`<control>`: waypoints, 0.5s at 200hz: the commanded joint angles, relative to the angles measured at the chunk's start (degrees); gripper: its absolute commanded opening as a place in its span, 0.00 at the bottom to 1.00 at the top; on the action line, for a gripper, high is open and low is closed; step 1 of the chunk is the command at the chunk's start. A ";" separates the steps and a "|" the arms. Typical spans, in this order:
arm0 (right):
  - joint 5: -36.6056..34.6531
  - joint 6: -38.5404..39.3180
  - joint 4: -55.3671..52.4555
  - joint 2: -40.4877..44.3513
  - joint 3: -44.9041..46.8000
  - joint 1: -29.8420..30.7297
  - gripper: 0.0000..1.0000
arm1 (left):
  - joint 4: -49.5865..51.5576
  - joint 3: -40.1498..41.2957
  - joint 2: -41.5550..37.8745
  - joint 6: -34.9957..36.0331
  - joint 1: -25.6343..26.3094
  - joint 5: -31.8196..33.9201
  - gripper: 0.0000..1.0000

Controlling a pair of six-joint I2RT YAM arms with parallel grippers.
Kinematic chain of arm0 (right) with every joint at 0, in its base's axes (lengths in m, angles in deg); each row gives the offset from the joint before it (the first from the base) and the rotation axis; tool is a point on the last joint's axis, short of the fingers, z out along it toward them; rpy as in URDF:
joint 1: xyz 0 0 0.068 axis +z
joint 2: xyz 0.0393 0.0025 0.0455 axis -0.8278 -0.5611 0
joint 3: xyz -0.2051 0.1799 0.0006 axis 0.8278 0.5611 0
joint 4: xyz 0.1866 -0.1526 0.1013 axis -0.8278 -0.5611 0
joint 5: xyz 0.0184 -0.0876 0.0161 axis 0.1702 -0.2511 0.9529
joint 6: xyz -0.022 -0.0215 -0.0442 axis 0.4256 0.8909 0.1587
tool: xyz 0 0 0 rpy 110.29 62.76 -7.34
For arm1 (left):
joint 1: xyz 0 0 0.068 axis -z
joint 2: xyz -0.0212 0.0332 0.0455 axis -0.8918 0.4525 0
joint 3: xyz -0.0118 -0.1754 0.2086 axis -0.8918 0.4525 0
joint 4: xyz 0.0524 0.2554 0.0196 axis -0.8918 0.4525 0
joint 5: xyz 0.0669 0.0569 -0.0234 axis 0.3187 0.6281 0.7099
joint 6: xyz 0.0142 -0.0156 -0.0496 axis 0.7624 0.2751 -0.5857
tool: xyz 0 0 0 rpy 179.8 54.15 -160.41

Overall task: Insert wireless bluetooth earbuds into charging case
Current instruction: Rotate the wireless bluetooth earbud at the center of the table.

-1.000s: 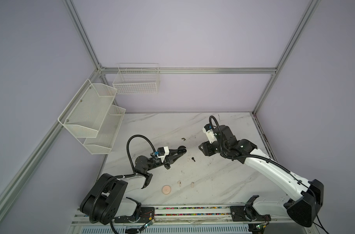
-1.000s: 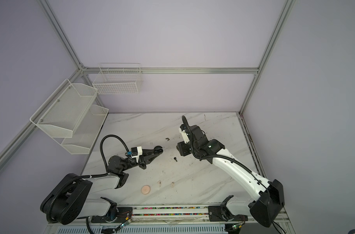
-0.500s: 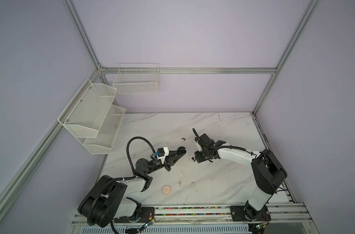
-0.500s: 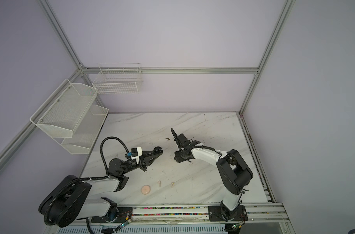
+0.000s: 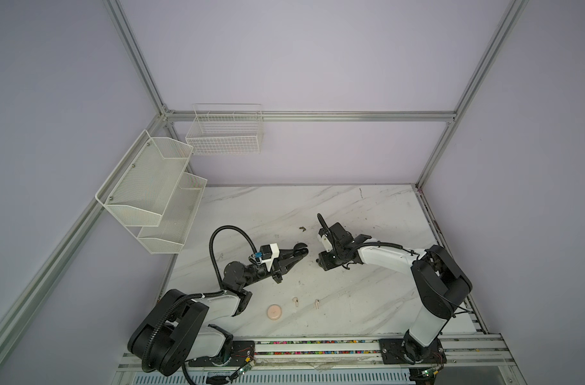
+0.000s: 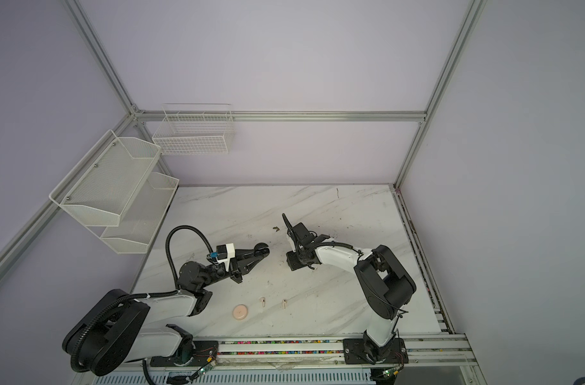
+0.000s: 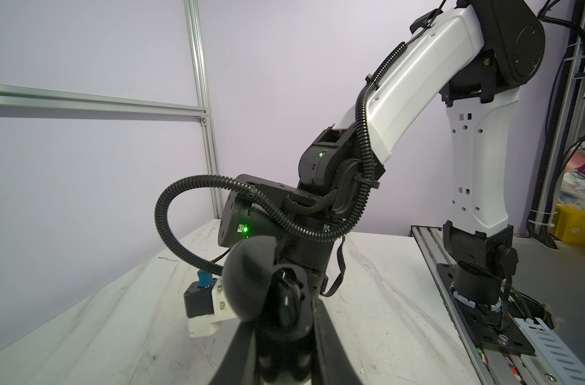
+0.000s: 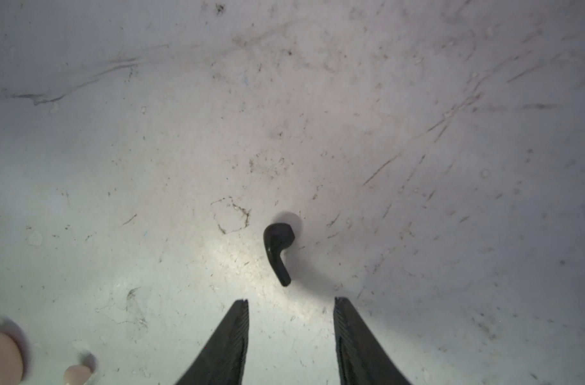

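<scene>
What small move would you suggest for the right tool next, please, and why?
Probably ease the right tool down toward the black earbud: it lies loose on the table just beyond the open jaws' tips, not yet between them.

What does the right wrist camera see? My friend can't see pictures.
A small black earbud lies untouched on a scuffed white table, just ahead of the open right gripper. Two blurry pale pink things sit at the edge.

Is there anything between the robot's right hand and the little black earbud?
No. In the right wrist view, only bare marble table shows between the right hand and the black earbud.
</scene>
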 commanded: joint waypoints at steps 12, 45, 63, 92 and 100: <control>2.12 -1.22 1.40 -0.10 1.39 0.40 0.44 | -3.36 1.13 -0.21 -0.48 0.19 -0.09 0.00; 2.70 -2.16 2.25 0.12 2.20 1.03 0.43 | -3.33 0.95 0.59 -0.51 0.19 -0.15 0.00; 2.54 -1.88 2.57 -0.37 2.11 1.21 0.43 | -3.33 0.86 0.68 -1.70 0.19 -0.17 0.00; 2.66 -1.72 3.57 -1.50 1.71 1.29 0.43 | -3.37 0.71 0.69 -2.44 0.19 -0.35 0.00; 2.70 -1.65 3.87 -1.74 1.67 1.30 0.43 | -3.40 0.66 0.73 -2.53 0.19 -0.37 0.00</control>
